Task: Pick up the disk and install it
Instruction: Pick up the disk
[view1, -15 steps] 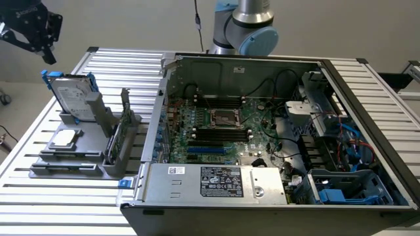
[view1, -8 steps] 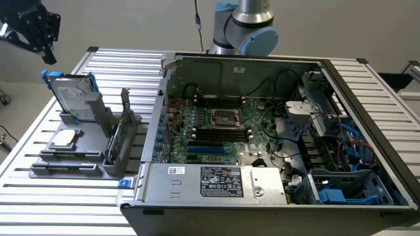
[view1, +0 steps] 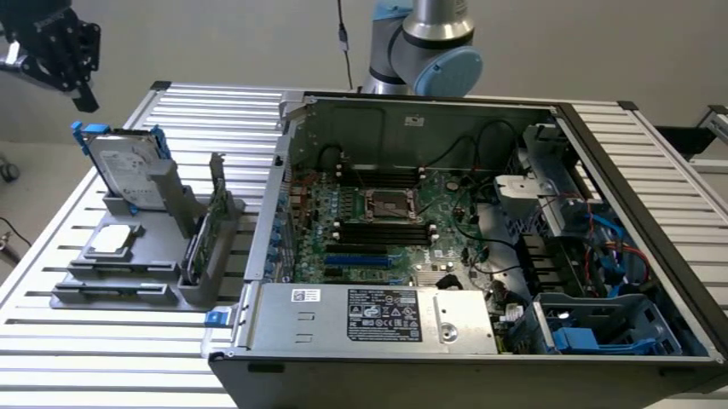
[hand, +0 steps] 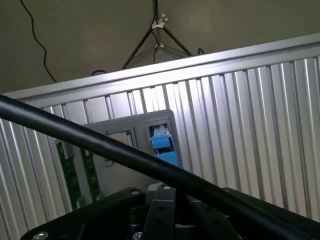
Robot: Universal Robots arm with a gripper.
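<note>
Disk: I see the disk (view1: 123, 166) standing on edge in the grey holder (view1: 153, 256), on the exterior view's left of the bench (view1: 68, 341). Its white label faces the camera, with blue rails along its two upright sides.
Disk status: it is seated in the holder, and nothing is touching it from above.
Claw: my claw (view1: 82, 98) hangs in the air above the disk, to the far left and well apart from it. It is pinched narrow and I see nothing in it.
Chip: a small square silver chip (view1: 114, 240) lies flat in the holder, nearer than the disk.
Card: a thin green card (view1: 196, 247) stands on edge in a slot, between the disk and the case.
Cable: a black cable (hand: 100, 142) crosses my wrist view in front of the holder.
Case: the open computer case (view1: 637, 196) sits just beside the holder and takes up the centre and the exterior view's right. Inside I see the motherboard (view1: 376, 221), a power supply (view1: 376, 315) along the near edge, and a bay with blue fittings (view1: 592, 332) at the near right.
Arm: the arm's base (view1: 427, 43) rises at the far side, behind the case.
</note>
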